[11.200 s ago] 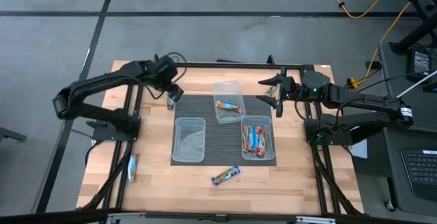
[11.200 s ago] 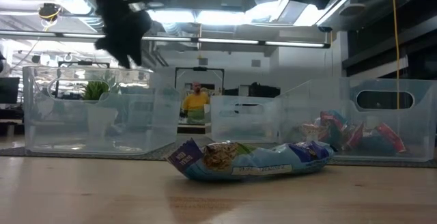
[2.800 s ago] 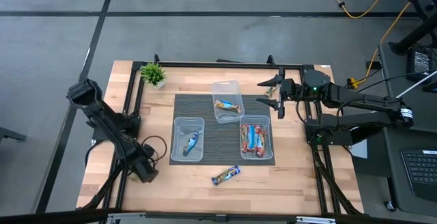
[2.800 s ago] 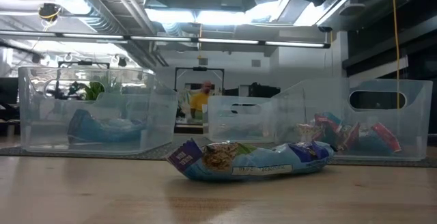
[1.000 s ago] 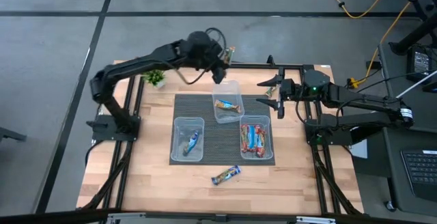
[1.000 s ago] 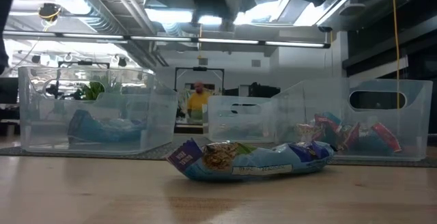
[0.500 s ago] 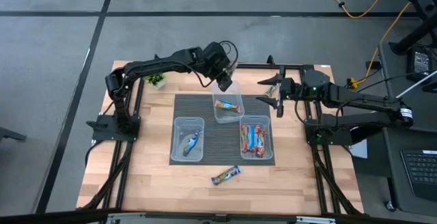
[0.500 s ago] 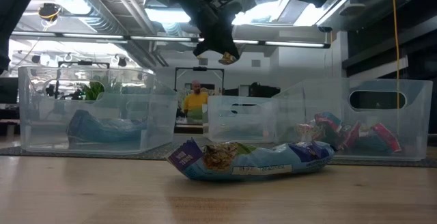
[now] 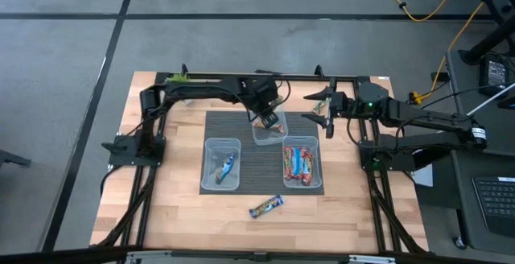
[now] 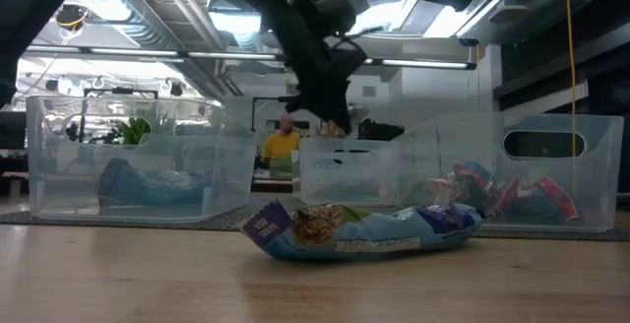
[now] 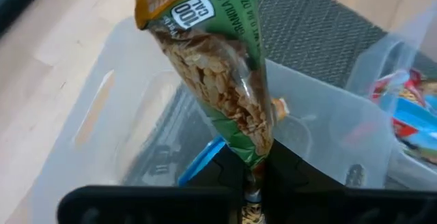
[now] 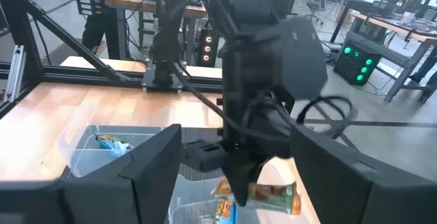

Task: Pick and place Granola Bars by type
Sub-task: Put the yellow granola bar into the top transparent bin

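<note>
The left hand [image 9: 271, 119] is closed on a green-wrapped bar [image 11: 218, 74], gripped by one end so that the wrapper sticks out beyond the fingers. The hand is held over the far middle tub [image 9: 259, 135], with the bar just above the tub's open top; in the low view the hand [image 10: 328, 116] hangs above the tub's rim [image 10: 354, 146]. Inside that tub another bar [image 11: 201, 161] with a blue edge is partly seen below the held one.

To the near left of that tub, a second tub [image 9: 208, 175] stands on the dark mat [image 9: 249, 175] and holds a blue bar [image 9: 227, 166]. To the near right, a third tub [image 9: 319, 175] holds several red bars [image 9: 300, 164]. Nearer still, on the bare wood of the desk [image 9: 338, 216], a blue bar with a purple end [image 9: 266, 206] lies alone, well apart from the tubs.

The right hand [image 9: 324, 111] is held at the far right of the mat, apart from the tubs, its fingers spread wide with nothing between them.

A small green plant [image 9: 177, 79] shows at the far left corner of the desk, partly hidden by the left arm. In the low view a person in a yellow top [image 10: 281, 146] is seen in the room behind.
</note>
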### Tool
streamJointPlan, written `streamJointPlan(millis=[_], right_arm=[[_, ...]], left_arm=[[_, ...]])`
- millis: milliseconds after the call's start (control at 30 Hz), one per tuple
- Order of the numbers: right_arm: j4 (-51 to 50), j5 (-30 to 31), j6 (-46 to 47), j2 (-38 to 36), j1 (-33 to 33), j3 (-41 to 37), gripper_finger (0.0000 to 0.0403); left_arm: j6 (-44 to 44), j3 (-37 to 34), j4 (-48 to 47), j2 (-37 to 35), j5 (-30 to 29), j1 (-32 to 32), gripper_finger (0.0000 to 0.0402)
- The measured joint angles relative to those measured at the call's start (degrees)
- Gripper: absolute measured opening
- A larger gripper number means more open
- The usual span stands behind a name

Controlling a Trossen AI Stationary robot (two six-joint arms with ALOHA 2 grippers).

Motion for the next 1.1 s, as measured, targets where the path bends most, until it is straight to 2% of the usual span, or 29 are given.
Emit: streamJointPlan(millis=[167, 433, 533, 633, 700, 900, 1000, 1100], right_arm=[[0.0, 0.0, 0.2, 0.0, 0.0, 0.0, 0.0275], [-0.8, 2.2, 0.5, 0.0, 0.0, 0.0, 0.0275], [-2.3, 6.6, 3.3, 0.0, 0.0, 0.0, 0.0275], [-6.4, 16.2, 12.0, 0.0, -1.2, 0.0, 0.0275], [-11.2, 21.8, 21.3, 0.0, -3.2, 0.0, 0.0275], [-23.1, 26.2, 40.3, 1.4, -10.1, 0.0, 0.0275], [-26.7, 26.3, 43.6, 3.1, -15.0, 0.0, 0.0275], [-27.2, 23.1, 42.4, 5.8, -19.8, 0.0, 0.0275]], left_arm=[[0.0, 0.0, 1.2, 1.0, 4.3, 0.6, 0.0046], [1.1, 0.0, 1.5, 0.3, 4.6, 0.7, 0.0129], [1.1, 0.0, 2.0, -1.3, 4.6, 0.9, 0.0158], [1.1, 0.0, 1.7, -4.5, 4.2, 1.1, 0.0175], [1.1, 0.0, 1.8, -7.3, 2.2, 1.3, 0.0181], [3.6, 0.0, 3.3, -17.0, -5.6, 1.8, 0.0182], [4.9, 0.0, 5.0, -21.4, -10.3, 1.7, 0.0182], [6.4, 0.1, 6.2, -24.8, -14.4, 1.7, 0.0182]])
